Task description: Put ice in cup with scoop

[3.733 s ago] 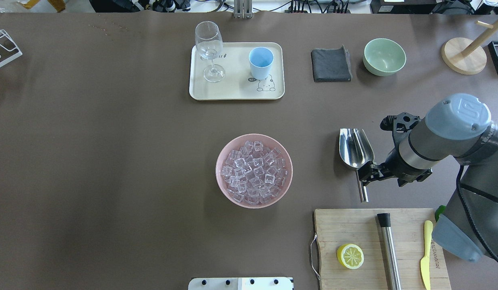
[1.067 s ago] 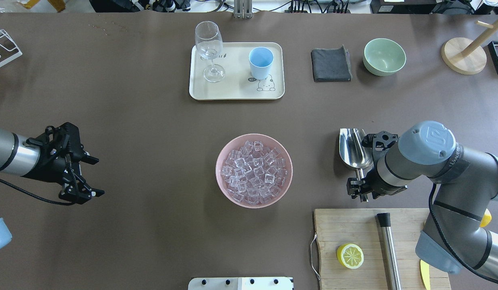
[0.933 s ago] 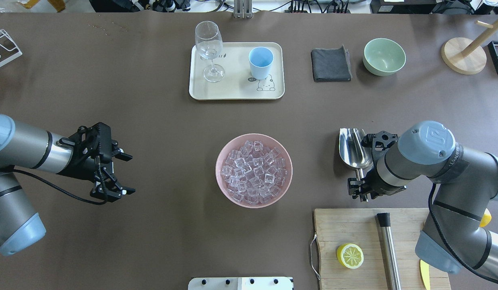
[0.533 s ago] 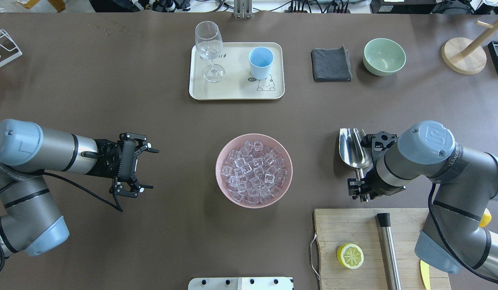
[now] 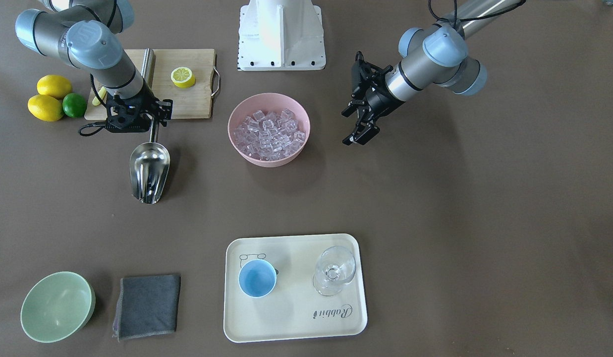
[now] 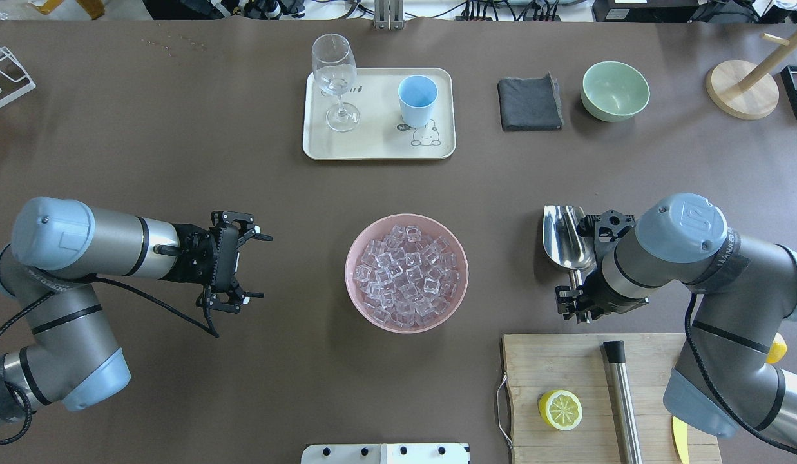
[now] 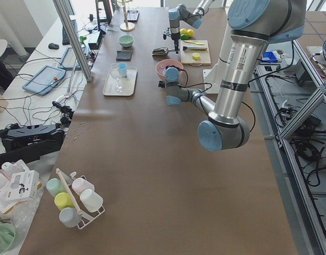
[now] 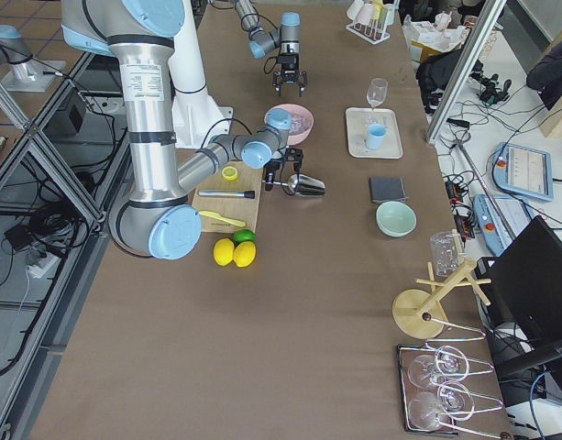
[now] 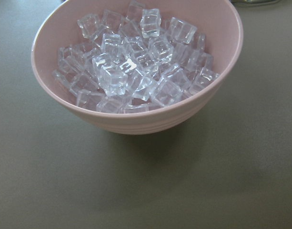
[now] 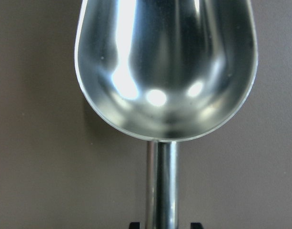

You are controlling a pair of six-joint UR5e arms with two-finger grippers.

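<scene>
scoop (image 6: 567, 237) lying empty on the desk (image 6: 179, 161) | right gripper (image 6: 577, 308) spread astride its handle, not pinching yet | ice (image 6: 406, 274) piled in pink bowl (image 6: 354, 254), cup (image 6: 417, 96) empty on tray (image 6: 372, 147) | left gripper (image 6: 264, 266) spread beside bowl | step: grasping scoop; next, likely: squeeze handle, lift level

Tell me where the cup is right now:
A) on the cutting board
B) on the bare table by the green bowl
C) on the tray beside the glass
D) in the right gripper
C: the cup stands upright on the tray, with the glass on the same tray beside it.
</scene>
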